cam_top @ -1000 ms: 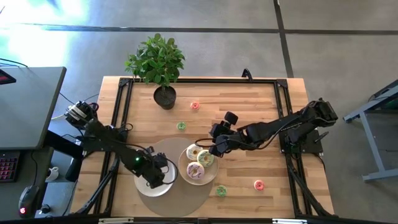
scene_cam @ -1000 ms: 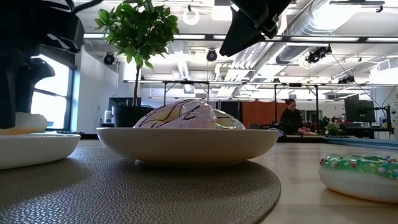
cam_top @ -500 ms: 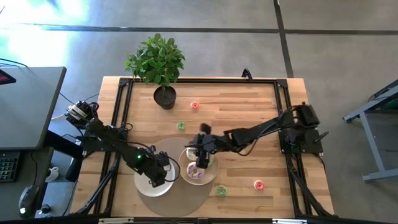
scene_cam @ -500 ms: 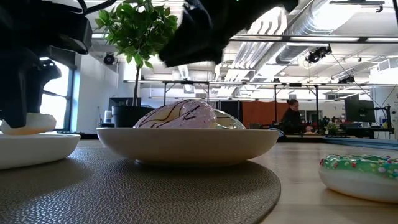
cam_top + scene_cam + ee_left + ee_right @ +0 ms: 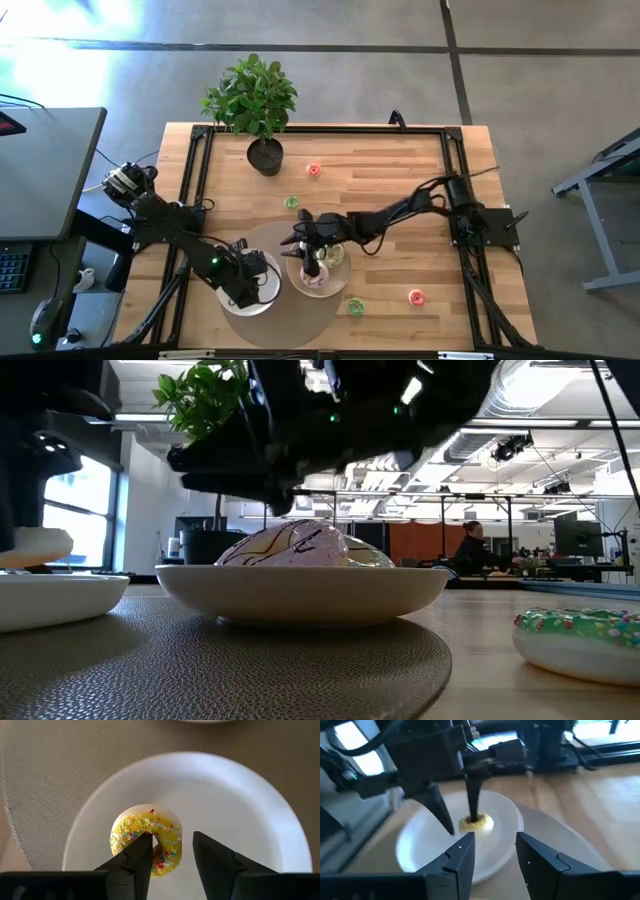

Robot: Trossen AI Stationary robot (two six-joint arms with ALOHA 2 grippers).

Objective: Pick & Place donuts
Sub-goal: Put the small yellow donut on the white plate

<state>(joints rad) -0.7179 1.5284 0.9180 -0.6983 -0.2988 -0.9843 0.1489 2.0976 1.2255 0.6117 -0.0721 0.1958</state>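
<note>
A yellow sprinkled donut [image 5: 135, 827] is just above the left white plate [image 5: 250, 820]. My left gripper [image 5: 172, 837] stands open over it, pointing down, one fingertip in the donut's hole and the other outside the ring. My right gripper [image 5: 492, 847] is open and reaches across the right plate [image 5: 338, 275], just above it, its fingers aimed at the left plate [image 5: 420, 850]. The right plate holds a pink-lilac striped donut [image 5: 300, 545] and a cream one [image 5: 327, 254]. A green-iced donut [image 5: 578, 640] rests on the table beside the mat. My left gripper comes from above, pointing down. One fingertip [image 5: 145, 842] stands in the hole of the yellow donut [image 5: 482, 823], against its inner edge [image 5: 150, 836]. The other finger [image 5: 200, 842] is clear of the outer rim. The donut is lifted just off the plate.
Both plates sit on a round grey mat [image 5: 275, 240]. A potted plant [image 5: 265, 155] stands at the far left of the table. Small donuts lie loose on the wood: red-pink [image 5: 313, 170], green [image 5: 291, 203], pink [image 5: 416, 296]. Bare wood shows at the far right.
My right arm has swung toward the table's left and come down, from right of the right plate to over that plate's far-left side, its gripper now close to my left gripper. The yellow donut has risen a little with my left gripper; the other donuts and the plates have stayed where they were.
</note>
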